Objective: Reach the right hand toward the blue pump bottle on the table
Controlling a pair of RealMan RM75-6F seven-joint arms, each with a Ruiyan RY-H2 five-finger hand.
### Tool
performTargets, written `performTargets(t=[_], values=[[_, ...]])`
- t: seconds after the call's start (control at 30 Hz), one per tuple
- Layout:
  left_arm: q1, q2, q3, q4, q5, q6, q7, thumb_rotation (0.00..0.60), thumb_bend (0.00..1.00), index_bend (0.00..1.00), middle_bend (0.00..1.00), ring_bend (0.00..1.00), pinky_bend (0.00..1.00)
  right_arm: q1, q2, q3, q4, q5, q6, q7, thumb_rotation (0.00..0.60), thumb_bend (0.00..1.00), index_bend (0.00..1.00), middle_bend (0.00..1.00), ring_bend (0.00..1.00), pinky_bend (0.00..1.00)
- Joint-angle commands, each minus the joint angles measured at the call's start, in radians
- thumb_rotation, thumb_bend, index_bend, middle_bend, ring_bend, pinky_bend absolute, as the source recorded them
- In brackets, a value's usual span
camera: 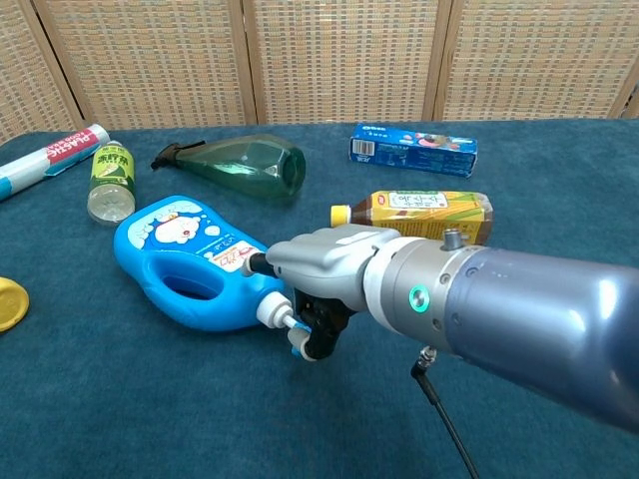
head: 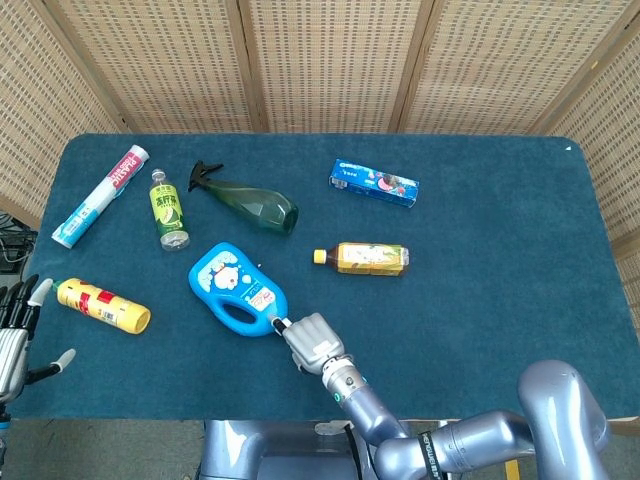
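The blue pump bottle (head: 235,288) (camera: 190,259) lies on its side on the dark blue table (head: 500,260), its pump pointing toward the near edge. My right hand (head: 312,342) (camera: 319,274) hangs right over the pump head, fingers half-curled around it and hiding most of it. A sliver of the blue nozzle (camera: 298,345) shows beneath the fingers. Contact with it cannot be made out. My left hand (head: 15,335) sits off the table's left edge, fingers spread and holding nothing.
A tea bottle (head: 370,258) (camera: 419,215) lies right of the hand. A green spray bottle (head: 250,203), a small green bottle (head: 167,208) and a white tube (head: 100,195) lie behind. A blue box (head: 374,183) sits far back. A yellow can (head: 103,305) lies at the left.
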Motion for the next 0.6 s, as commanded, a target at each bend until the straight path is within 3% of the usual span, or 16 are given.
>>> performTargets(t=[0.03, 0.6], values=[[0.000, 0.000, 0.001, -0.002, 0.002, 0.001, 0.001, 0.573, 0.18, 0.00, 0.00, 0.00, 0.00, 0.005, -0.003, -0.002, -0.006, -0.005, 0.011, 0.010, 0.600, 0.68, 0.00, 0.88, 1.00, 0.88], [0.000, 0.003, 0.000, -0.008, -0.002, 0.000, 0.002, 0.574, 0.18, 0.00, 0.00, 0.00, 0.00, 0.025, -0.023, -0.036, 0.009, -0.006, 0.014, 0.053, 0.600, 0.68, 0.00, 0.88, 1.00, 0.88]])
